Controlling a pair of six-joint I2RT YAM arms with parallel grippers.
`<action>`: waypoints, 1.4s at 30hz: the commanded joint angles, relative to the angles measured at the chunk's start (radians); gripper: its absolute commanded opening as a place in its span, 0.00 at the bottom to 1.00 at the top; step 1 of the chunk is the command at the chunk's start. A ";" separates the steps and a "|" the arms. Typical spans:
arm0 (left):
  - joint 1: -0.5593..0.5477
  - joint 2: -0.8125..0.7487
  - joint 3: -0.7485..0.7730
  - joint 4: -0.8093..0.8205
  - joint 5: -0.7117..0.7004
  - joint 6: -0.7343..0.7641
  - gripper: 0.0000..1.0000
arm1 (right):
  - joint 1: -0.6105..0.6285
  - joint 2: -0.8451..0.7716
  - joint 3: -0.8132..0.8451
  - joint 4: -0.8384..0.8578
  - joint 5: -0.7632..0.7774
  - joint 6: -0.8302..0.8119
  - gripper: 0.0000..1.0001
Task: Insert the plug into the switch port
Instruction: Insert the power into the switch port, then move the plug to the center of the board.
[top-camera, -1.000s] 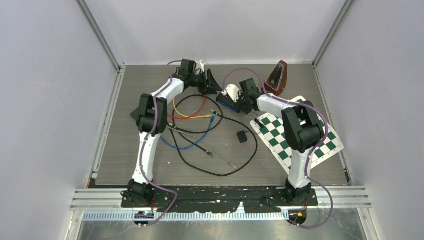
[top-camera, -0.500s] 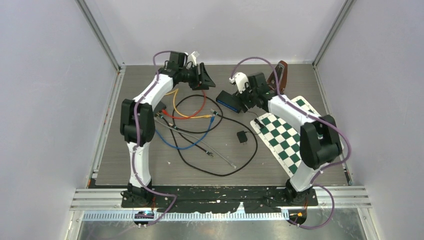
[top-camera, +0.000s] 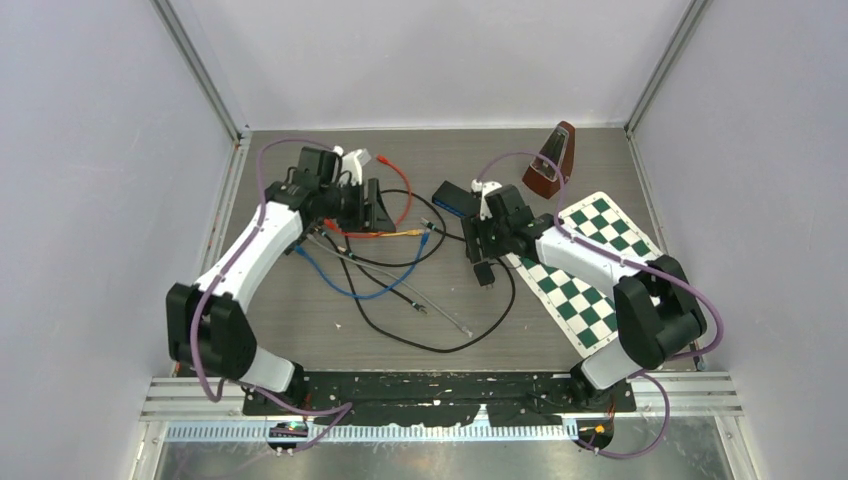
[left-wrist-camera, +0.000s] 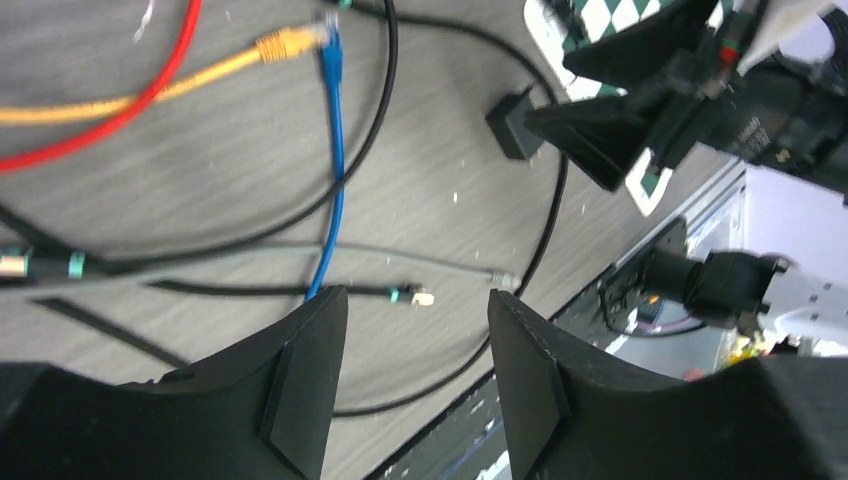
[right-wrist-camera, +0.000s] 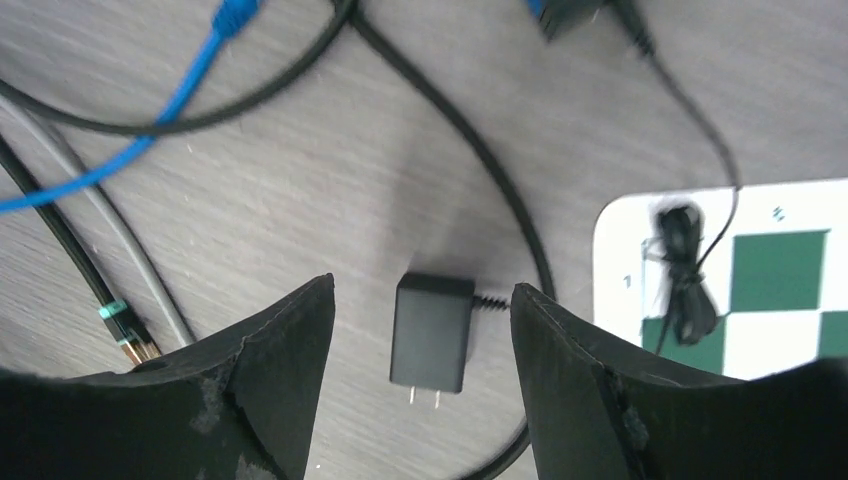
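The dark blue switch (top-camera: 452, 196) lies at the back middle of the table; its edge shows at the top of the right wrist view (right-wrist-camera: 568, 14). Loose network cables lie left of it, with a blue plug (left-wrist-camera: 328, 28), a yellow plug (left-wrist-camera: 288, 42), a teal-banded black plug (left-wrist-camera: 412, 295) and a grey plug (left-wrist-camera: 503, 277). My left gripper (top-camera: 375, 205) hangs open and empty over these cables (left-wrist-camera: 417, 293). My right gripper (top-camera: 480, 250) is open and empty just above a black power adapter (right-wrist-camera: 432, 332), which lies flat between its fingers (right-wrist-camera: 422, 290).
A green-and-white checkered mat (top-camera: 600, 262) lies at the right, with a bundled thin black cord (right-wrist-camera: 684, 270) on its corner. A brown metronome (top-camera: 552, 160) stands at the back right. A long black cable loop (top-camera: 440, 345) runs toward the front.
Both arms have drawn back from the far side. The right gripper moved from the switch to over the power adapter. The left gripper moved left and nearer, over the cables.
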 joint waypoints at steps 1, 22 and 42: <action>0.000 -0.152 -0.068 -0.080 -0.004 0.103 0.57 | 0.021 -0.013 -0.040 0.022 0.071 0.116 0.72; 0.059 -0.335 -0.258 -0.080 -0.206 0.117 0.59 | 0.304 0.064 -0.087 0.065 0.082 0.345 0.68; 0.060 -0.565 -0.395 -0.059 -0.332 0.102 0.58 | 0.158 0.026 0.037 0.068 0.098 -0.062 0.60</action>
